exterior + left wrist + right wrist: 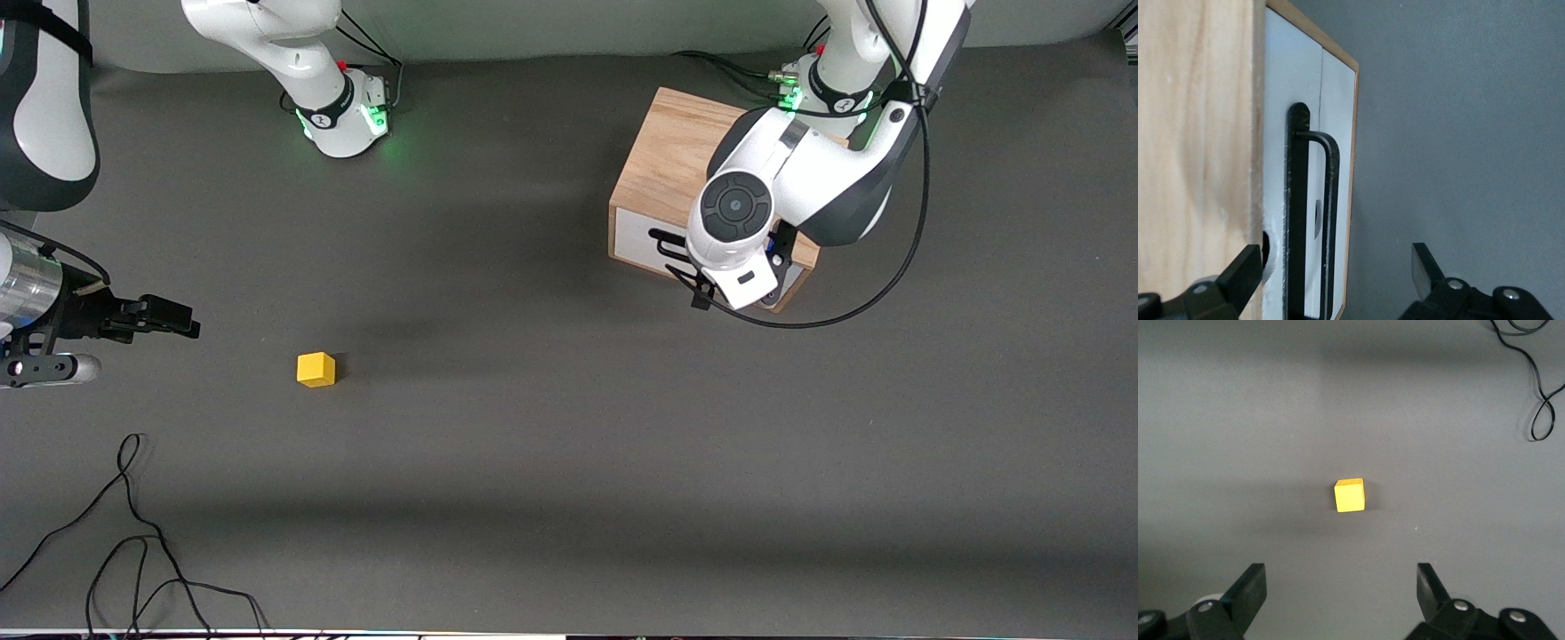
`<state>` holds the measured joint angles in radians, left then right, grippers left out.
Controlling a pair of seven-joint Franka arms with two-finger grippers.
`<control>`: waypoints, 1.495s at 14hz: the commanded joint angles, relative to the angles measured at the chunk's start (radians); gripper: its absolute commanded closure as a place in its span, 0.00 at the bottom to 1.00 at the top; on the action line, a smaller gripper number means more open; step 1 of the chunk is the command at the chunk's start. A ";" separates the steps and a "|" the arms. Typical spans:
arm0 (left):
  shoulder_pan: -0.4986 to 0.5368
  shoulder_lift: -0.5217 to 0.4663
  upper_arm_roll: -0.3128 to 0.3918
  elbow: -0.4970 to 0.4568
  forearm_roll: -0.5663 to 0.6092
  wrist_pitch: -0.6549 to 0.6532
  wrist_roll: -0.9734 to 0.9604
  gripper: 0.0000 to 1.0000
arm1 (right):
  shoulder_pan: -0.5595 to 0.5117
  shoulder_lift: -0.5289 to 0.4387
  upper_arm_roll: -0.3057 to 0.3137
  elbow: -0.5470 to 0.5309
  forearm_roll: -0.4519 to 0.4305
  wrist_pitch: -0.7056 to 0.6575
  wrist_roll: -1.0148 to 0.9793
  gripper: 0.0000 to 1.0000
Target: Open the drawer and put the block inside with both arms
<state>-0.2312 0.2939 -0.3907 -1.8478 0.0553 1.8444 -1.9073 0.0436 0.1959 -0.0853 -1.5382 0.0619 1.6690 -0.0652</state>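
- At the left edge of the front view, the right gripper (182, 320) is hanging high over the mat with its fingers wide apart and holding nothing.
- The yellow block (316, 369) is lying on the grey mat (551, 462), lower-left of centre, a little toward the middle from this gripper; the right arm is clearly the nearer one.
- In the upper right, the left gripper (702, 289) is standing at the white drawer front (640, 240) of the oak box (676, 151), fingers apart.
- In the left wrist view, the black bar handle (1298, 220) is running lengthwise between the spread fingers (1241, 277), not yet clamped; the drawer is looking closed.
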 commanded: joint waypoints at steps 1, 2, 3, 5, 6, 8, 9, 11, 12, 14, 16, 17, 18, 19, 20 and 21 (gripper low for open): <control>-0.017 0.014 0.006 -0.008 0.021 0.035 -0.006 0.00 | 0.007 -0.012 -0.002 -0.013 -0.010 0.006 0.011 0.00; -0.017 0.021 0.006 -0.008 0.026 0.044 -0.006 0.00 | 0.007 -0.012 -0.004 -0.013 -0.010 0.006 0.011 0.00; -0.017 0.028 0.006 -0.008 0.028 0.052 -0.007 0.00 | 0.007 -0.012 -0.004 -0.011 -0.010 0.006 0.010 0.00; -0.019 0.037 0.006 -0.008 0.031 0.071 -0.016 0.00 | 0.007 -0.012 -0.004 -0.011 -0.010 0.005 0.010 0.00; -0.019 0.048 0.006 -0.008 0.032 0.072 -0.016 0.00 | 0.007 -0.012 -0.004 -0.011 -0.010 0.005 0.010 0.00; -0.019 0.060 0.006 -0.010 0.034 0.073 -0.018 0.00 | 0.007 -0.012 -0.004 -0.011 -0.010 0.005 0.010 0.00; -0.020 0.070 0.006 -0.010 0.034 0.075 -0.018 0.00 | 0.005 -0.012 -0.004 -0.011 -0.010 0.005 0.010 0.00; -0.026 0.082 0.006 -0.010 0.047 0.079 -0.019 0.00 | 0.005 -0.012 -0.004 -0.011 -0.010 0.005 0.010 0.00; -0.028 0.087 0.006 -0.010 0.049 0.090 -0.021 0.00 | 0.005 -0.013 -0.004 -0.011 -0.008 0.005 0.010 0.00; -0.028 0.099 0.007 -0.010 0.052 0.098 -0.022 0.00 | 0.007 -0.013 -0.004 -0.011 -0.008 0.005 0.010 0.00; -0.028 0.108 0.007 -0.010 0.057 0.099 -0.022 0.00 | 0.005 -0.013 -0.004 -0.011 -0.010 0.003 0.010 0.00; -0.028 0.110 0.006 -0.010 0.063 0.099 -0.022 0.00 | 0.007 -0.013 -0.004 -0.011 -0.010 0.003 0.010 0.00; -0.028 0.117 0.006 -0.010 0.064 0.101 -0.022 0.00 | 0.005 -0.013 -0.004 -0.011 -0.008 0.003 0.010 0.00; -0.028 0.125 0.006 -0.007 0.072 0.102 -0.022 0.00 | 0.007 -0.013 -0.004 -0.010 -0.008 0.003 0.011 0.00; -0.028 0.133 0.006 -0.007 0.075 0.116 -0.022 0.00 | 0.007 -0.013 -0.004 -0.010 -0.010 0.003 0.010 0.00; -0.028 0.139 0.007 -0.007 0.077 0.121 -0.022 0.00 | 0.007 -0.013 -0.004 -0.011 -0.010 0.002 0.010 0.00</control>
<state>-0.2452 0.4227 -0.3906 -1.8513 0.1097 1.9432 -1.9077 0.0435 0.1959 -0.0854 -1.5400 0.0619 1.6690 -0.0652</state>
